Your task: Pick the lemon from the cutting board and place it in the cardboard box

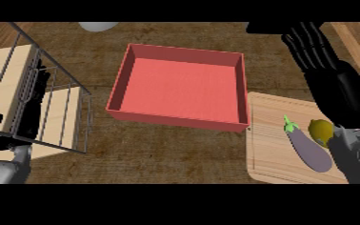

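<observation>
A yellow lemon lies on the wooden cutting board at the right, touching a purple eggplant with a green stem. My right hand is raised above the board's far edge, fingers straight and pointing away, holding nothing; its forearm runs down past the lemon's right side. The red, box-shaped container sits open and empty in the middle of the counter, left of the board. Only a grey bit of my left arm shows at the lower left corner; the black left hand itself shows through the wire rack.
A wire rack with wooden shelves stands at the left edge. A pale round object peeks in at the top. Dark wooden counter lies bare in front of the box.
</observation>
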